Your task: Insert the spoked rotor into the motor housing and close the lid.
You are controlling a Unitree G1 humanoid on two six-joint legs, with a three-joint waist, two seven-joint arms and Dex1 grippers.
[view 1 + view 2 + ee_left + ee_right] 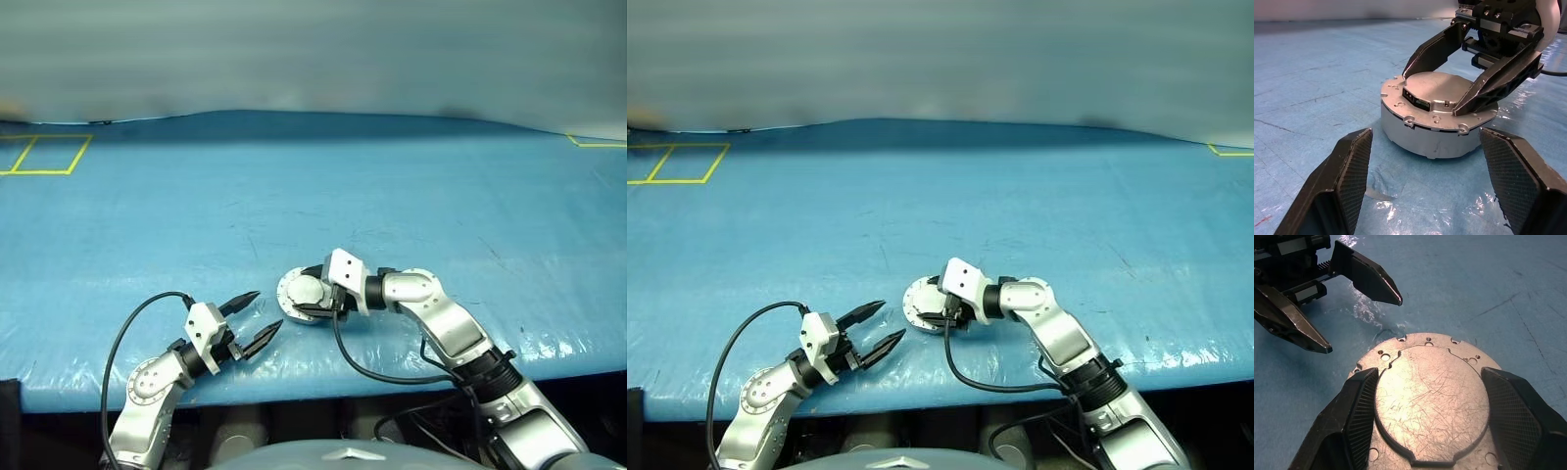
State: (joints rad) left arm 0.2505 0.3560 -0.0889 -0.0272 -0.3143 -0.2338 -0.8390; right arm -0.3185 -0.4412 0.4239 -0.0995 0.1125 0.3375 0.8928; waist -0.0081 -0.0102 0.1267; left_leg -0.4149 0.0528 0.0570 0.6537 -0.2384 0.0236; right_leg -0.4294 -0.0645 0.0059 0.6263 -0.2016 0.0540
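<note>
The motor housing point(1436, 138), a round silver-grey puck, stands on the blue table with the lid point(1430, 404) lying flat on top of it, smooth face and raised centre plate up. My right gripper point(306, 294) reaches over it from the right, open, one fingertip on each side of the raised plate on the lid's top. My left gripper point(267, 309) hovers open just short of the housing on its near left side, pointing at it, with nothing between its fingers point(1349, 169). The spoked rotor is hidden.
The blue table cover point(313, 196) stretches far beyond the housing. Yellow tape squares mark its far left point(44, 155) and far right point(598, 143) corners. The table's front edge point(323, 387) runs just behind both wrists, and black cables point(377, 372) hang from the arms.
</note>
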